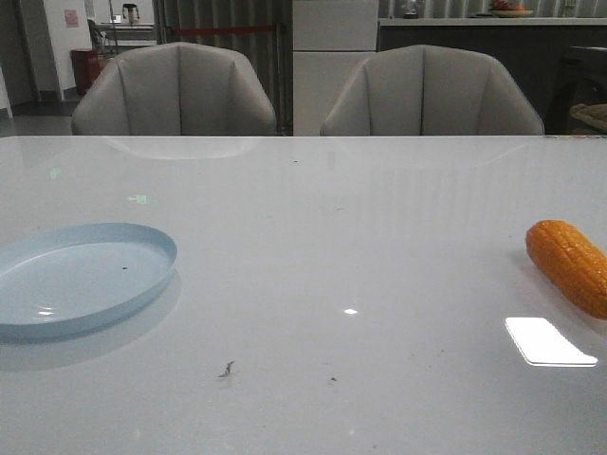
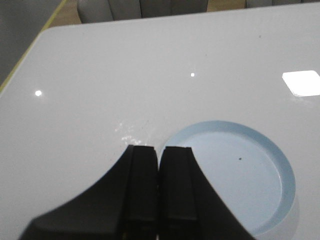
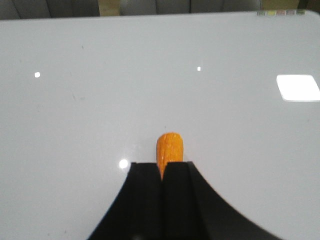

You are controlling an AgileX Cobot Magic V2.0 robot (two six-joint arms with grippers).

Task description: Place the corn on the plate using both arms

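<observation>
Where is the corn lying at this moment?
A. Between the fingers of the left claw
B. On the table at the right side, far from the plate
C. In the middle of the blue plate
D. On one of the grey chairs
B. In the front view the corn rests on the table at the right edge, while the plate sits empty at the left.

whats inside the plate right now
Only a small dark speck lies inside the plate. In the left wrist view the left gripper covers its near edge.
</observation>
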